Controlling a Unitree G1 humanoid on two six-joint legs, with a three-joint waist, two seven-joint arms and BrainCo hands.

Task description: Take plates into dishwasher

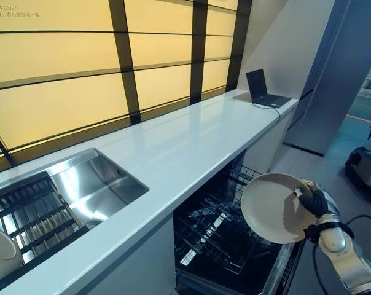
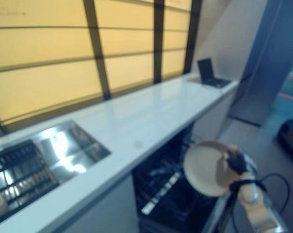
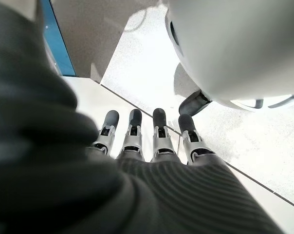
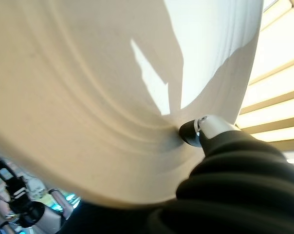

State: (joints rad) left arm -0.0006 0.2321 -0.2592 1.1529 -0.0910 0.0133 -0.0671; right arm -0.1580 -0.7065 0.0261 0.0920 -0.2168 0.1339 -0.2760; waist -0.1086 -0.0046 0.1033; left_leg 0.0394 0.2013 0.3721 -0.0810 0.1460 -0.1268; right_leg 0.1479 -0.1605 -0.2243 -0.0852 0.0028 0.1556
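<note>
Held edge-on in the right hand (image 1: 316,203), fingers pinching its rim, the cream plate (image 1: 273,208) hangs above the open dishwasher rack (image 1: 219,230), not yet slotted; left hand (image 3: 152,141) hangs empty, fingers straight

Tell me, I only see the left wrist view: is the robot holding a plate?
Observer: Yes. The right hand grips a plate by its rim.
Operator: Where is it?
Observer: Above the open dishwasher, not yet in a rack.
Operator: Any more plates?
Observer: One white dish shows at the sink rack.
Operator: And my hand?
Observer: The left hand holds nothing, fingers straight.
</note>
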